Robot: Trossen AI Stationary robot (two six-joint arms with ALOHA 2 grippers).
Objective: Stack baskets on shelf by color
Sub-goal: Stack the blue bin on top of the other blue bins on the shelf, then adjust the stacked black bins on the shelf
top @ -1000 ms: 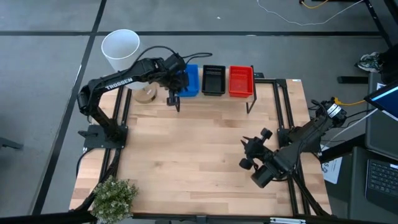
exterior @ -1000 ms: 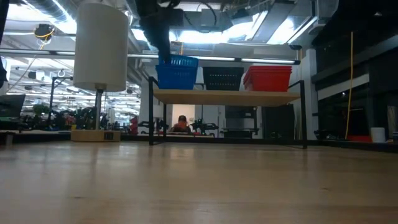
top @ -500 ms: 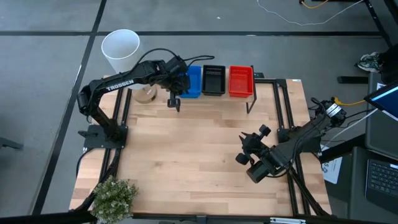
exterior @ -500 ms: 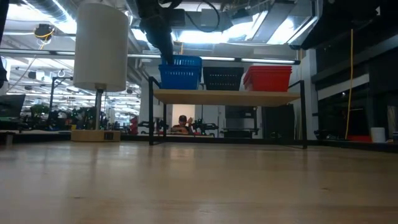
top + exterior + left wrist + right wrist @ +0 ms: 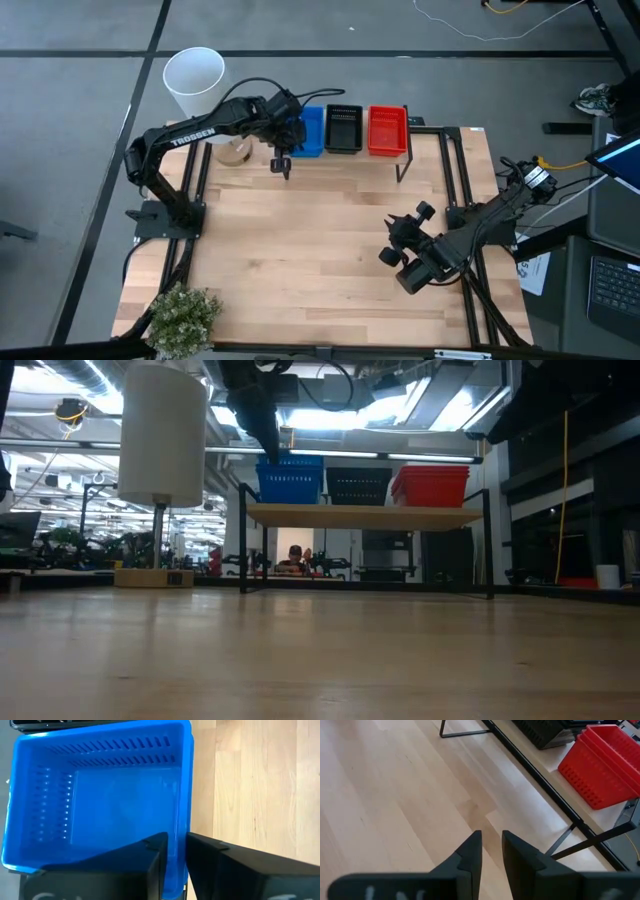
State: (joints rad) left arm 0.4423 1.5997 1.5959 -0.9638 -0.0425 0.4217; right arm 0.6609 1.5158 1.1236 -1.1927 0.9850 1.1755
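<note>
Blue, black and red baskets sit in a row on the shelf at the table's far edge: you see the blue basket at the left end, the black basket in the middle, and the red basket at the right end. Your left gripper is just in front of the blue basket, its fingers slightly open and holding nothing. Your right gripper hangs above bare tabletop well apart from the shelf, its fingers drawn close together and holding nothing. A white lamp stands beside the shelf's left end.
</note>
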